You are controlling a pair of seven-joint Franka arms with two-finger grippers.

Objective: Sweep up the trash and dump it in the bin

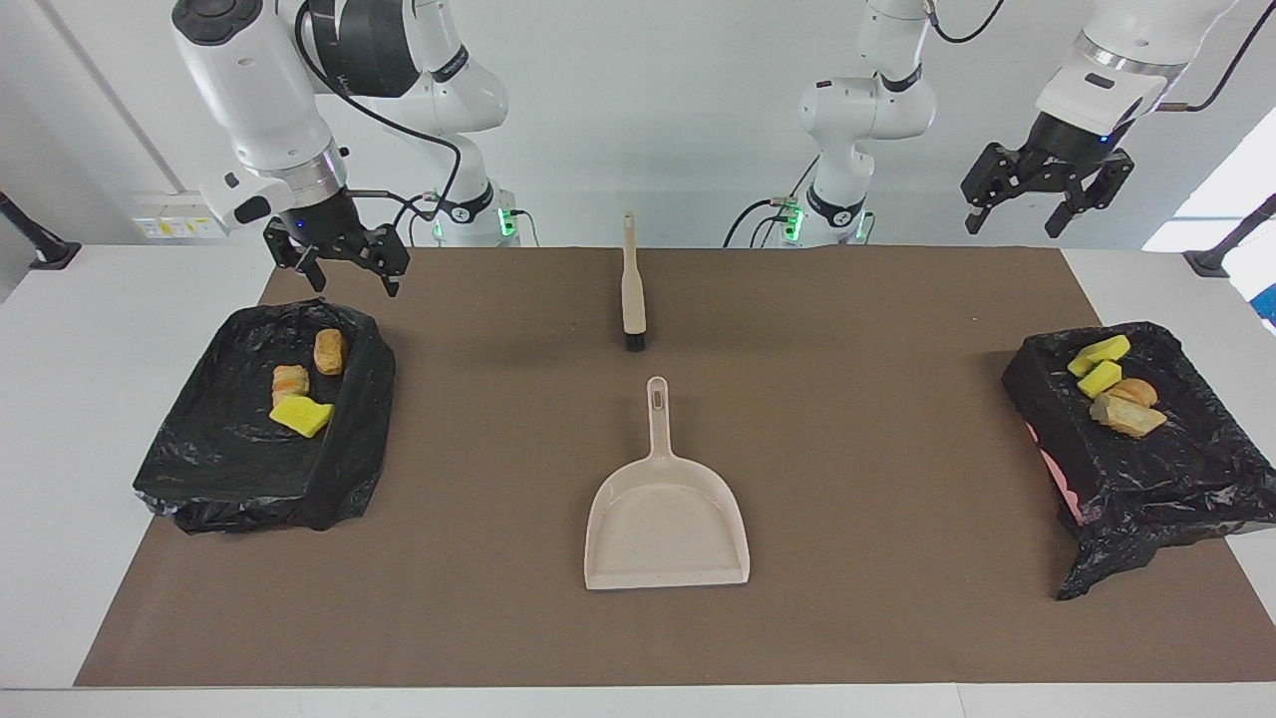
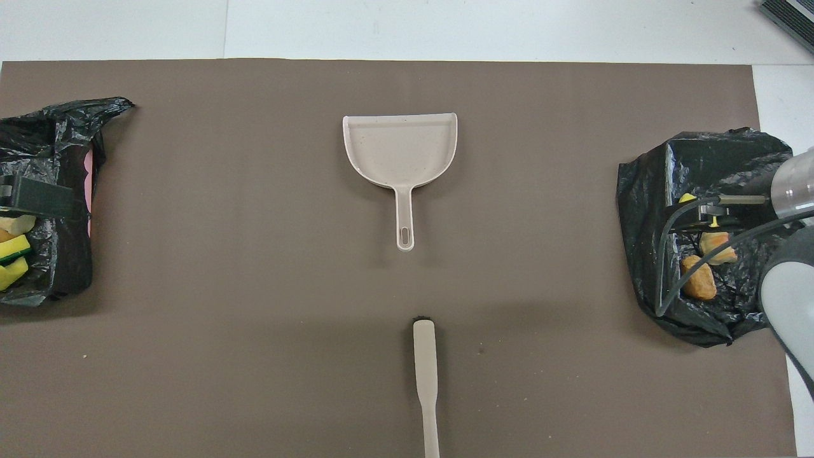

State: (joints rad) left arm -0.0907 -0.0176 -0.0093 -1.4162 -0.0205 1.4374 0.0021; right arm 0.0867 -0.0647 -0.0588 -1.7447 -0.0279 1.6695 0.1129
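Could tip trash [image 1: 300,383] out of the bins [image 1: 229,469] if an arm dips and bumps one, with all scraps lying in both bins, right gripper [image 1: 336,261] spread wide, holding nothing, above its bin, left gripper [image 1: 1047,189] likewise spread, raised high.

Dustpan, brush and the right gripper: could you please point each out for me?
dustpan [image 1: 666,524], facing view, middle of its pan
brush [image 1: 631,289], facing view, its handle
right gripper [image 1: 349,282], facing view, midway between its fingertips
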